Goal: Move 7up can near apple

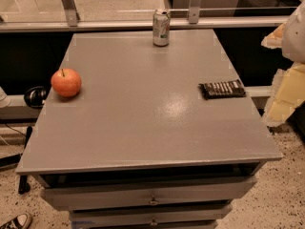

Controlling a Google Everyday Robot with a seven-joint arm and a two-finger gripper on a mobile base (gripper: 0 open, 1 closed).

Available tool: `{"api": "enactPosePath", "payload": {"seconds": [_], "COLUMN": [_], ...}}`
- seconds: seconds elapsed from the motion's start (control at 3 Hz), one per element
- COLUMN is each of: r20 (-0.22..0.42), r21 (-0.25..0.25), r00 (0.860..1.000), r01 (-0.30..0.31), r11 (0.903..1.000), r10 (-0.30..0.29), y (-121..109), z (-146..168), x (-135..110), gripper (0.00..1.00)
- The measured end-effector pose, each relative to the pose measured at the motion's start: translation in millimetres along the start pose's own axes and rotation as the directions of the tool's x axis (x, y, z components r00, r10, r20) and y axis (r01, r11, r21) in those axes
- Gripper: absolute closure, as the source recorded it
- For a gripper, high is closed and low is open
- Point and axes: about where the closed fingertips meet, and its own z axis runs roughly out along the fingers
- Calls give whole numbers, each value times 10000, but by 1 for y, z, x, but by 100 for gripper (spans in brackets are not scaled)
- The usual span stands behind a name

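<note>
7up can (161, 27): 1 | apple (66, 82): 1 | dark bar (222, 88): 1 | table (143, 132): 1 | gripper (285, 87): 1, right edge

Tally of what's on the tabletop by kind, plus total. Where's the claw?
7up can: 1
apple: 1
dark wrapped bar: 1
Total: 3 on the table
The claw is at the right edge of view, beyond the table's right side, touching none of them.

The 7up can (161, 27) is showing silvery white with green markings, and the apple (66, 82) is glowing orange-red with a dark stem. The table (143, 128) is looking plain grey, the bar (222, 88) black with pale print, and the gripper (285, 92) at the right edge pale yellow.
</note>
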Motion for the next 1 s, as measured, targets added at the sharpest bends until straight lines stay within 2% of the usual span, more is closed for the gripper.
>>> {"api": "enactPosePath", "payload": {"seconds": [0.33,0.67,1.0], "r20": [1,584,1688], "r21": [2,242,619], "r00": [10000,9980,9834], "r01": [0,208,572], "r11": [10000,9995,9964], "r10": [0,-222,-669], "y": [0,-11,-38], "z": [0,12,44], "x": [0,-17,-57], "gripper": [0,0,0]}}
